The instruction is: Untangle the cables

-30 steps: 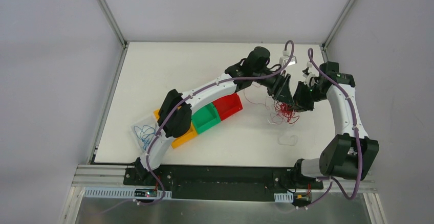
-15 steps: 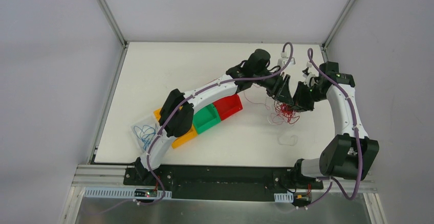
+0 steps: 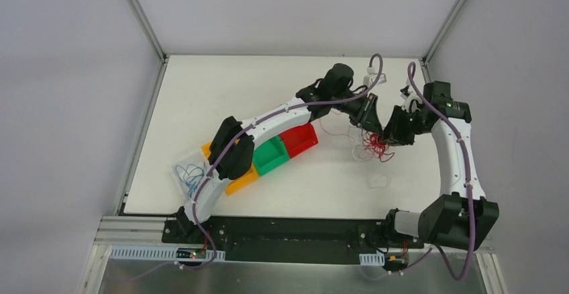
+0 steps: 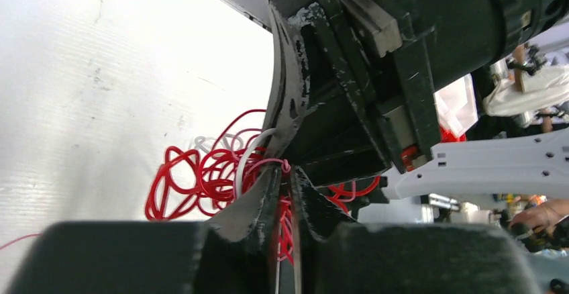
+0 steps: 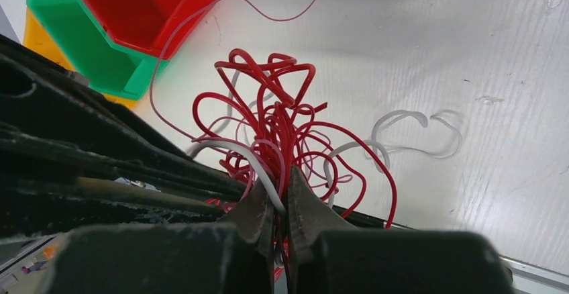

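Judging progress, I'd say partway: a blue cable (image 3: 190, 173) lies in the clear tray (image 3: 173, 171) near left, but a white cable (image 3: 378, 181) and the red cables (image 3: 376, 148) are knotted far right on the desk, pinched by my left gripper (image 4: 287, 174) and right gripper (image 5: 281, 194).

The left arm (image 3: 268, 121) stretches far across to the right side, and the right arm (image 3: 457, 156) bends inward. The left gripper (image 4: 287, 181) and the right gripper (image 5: 282, 203) stand nearly tip to tip, each pinched on strands of the cables (image 5: 282, 116).
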### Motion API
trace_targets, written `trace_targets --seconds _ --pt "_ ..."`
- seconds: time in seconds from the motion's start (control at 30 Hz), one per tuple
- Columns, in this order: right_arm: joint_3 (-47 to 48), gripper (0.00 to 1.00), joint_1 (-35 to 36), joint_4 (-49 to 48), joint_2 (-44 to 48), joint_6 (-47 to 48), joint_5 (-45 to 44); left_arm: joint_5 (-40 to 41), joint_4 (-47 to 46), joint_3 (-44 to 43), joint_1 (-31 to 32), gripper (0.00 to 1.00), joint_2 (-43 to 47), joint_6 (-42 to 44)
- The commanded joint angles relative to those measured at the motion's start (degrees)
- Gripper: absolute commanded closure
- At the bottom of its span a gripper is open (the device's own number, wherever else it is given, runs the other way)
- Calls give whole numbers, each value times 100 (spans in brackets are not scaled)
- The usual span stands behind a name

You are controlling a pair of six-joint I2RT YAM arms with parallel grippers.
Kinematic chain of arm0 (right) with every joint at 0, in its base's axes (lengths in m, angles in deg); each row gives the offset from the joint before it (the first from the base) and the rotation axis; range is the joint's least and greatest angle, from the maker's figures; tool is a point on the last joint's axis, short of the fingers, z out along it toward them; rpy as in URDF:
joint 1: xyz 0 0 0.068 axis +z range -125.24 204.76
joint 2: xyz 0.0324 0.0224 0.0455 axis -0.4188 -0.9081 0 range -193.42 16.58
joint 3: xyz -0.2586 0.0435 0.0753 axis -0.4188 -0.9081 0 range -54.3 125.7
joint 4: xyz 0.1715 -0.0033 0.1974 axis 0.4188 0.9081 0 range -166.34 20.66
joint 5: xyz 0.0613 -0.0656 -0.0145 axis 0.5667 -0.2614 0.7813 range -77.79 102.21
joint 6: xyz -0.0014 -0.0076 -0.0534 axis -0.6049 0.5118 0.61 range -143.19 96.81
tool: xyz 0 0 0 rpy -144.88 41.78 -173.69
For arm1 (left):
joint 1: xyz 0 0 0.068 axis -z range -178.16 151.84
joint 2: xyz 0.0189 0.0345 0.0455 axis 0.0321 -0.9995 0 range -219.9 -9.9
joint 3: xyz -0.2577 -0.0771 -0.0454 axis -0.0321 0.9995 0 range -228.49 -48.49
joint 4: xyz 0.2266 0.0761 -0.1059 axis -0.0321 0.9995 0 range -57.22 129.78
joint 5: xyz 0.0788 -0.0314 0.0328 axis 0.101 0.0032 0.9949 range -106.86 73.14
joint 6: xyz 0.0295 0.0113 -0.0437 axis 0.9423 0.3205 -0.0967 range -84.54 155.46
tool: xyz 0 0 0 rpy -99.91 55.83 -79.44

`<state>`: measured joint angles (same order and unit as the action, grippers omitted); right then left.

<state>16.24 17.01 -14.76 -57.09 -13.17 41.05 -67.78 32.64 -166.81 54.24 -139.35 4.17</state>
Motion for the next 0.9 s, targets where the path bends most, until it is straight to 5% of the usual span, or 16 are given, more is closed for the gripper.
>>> trace_targets --seconds 0.0,0.27,0.6,0.87 --pt "-94 100 37 -156 255 52 478 -396 -418 19 91 100 -19 -194" --pt "-383 65 -417 -473 93 178 -75 -666 -1288 14 -106 100 606 -819" --pt "-612 64 -613 -1549 -535 -315 -223 -528 -1442 -1522 -234 100 765 -1200" --pt "-916 60 -676 -1922 -1239 -202 -751 -169 -917 -2904 -446 100 1100 -673"
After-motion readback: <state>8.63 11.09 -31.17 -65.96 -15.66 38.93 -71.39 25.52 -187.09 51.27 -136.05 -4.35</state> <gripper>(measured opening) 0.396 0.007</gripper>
